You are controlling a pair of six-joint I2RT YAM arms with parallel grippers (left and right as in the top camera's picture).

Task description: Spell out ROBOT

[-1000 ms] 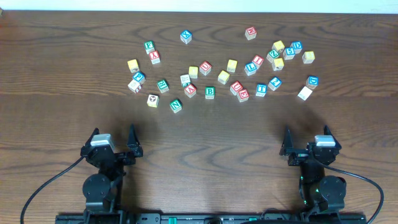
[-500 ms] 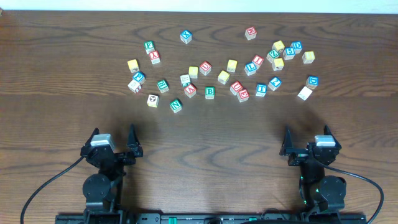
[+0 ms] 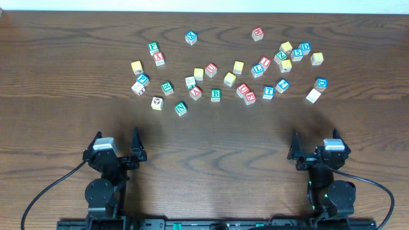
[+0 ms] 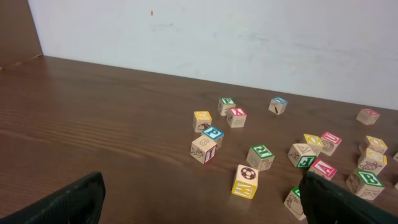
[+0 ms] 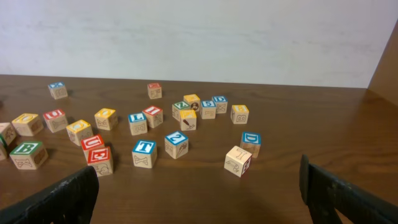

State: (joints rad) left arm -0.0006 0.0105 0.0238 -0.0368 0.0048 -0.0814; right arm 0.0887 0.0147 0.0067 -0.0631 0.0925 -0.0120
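Your left gripper and right gripper sit wide open, empty. The B block looks light and rigid; pinch two opposite flat faces.

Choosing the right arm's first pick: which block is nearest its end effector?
The pale block with a red side, just nearer than the blue D block.

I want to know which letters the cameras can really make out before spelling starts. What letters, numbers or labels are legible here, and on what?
"B" on the green B block, right wrist view.
"T" on the blue T block, same view.
"2" on the blue 2 block.
"D" on the blue D block.
"R" on the green R block, left wrist view.
"X" on the blue X block, overhead.
Remaining blocks: too small or blurred to read. No brand names or labels visible.
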